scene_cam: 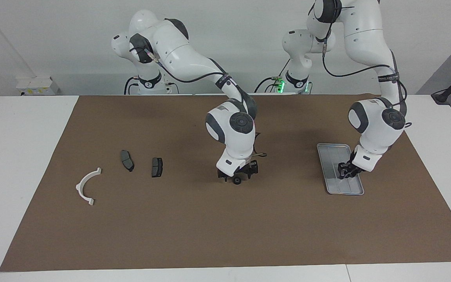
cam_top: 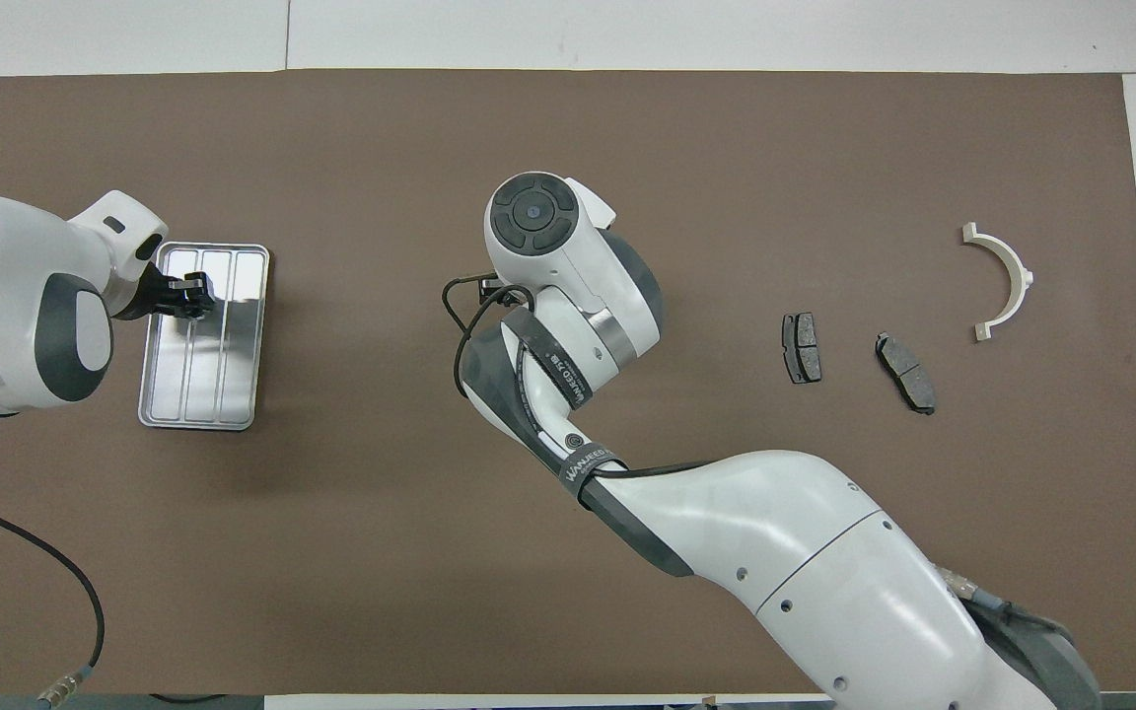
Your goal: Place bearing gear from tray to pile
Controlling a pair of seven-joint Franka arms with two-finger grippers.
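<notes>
The bearing gear [scene_cam: 236,180], a small dark round part, sits between the fingertips of my right gripper [scene_cam: 236,177], low over the middle of the brown mat. In the overhead view this gripper is hidden under its own wrist. My left gripper [scene_cam: 345,171] is down over the silver-grey ridged tray [scene_cam: 333,152] toward the left arm's end of the table. It also shows in the overhead view [cam_top: 195,294] over the tray [cam_top: 203,385], which holds no parts that I can see. The pile lies toward the right arm's end: a white half-ring bracket [scene_cam: 86,186] and two dark brake pads [scene_cam: 127,160] [scene_cam: 157,167].
The brown mat [scene_cam: 225,235] covers most of the white table. The right arm's elbow and forearm [cam_top: 785,552] stretch over the mat's near part. Bare mat lies between the right gripper and the closest brake pad [cam_top: 802,347].
</notes>
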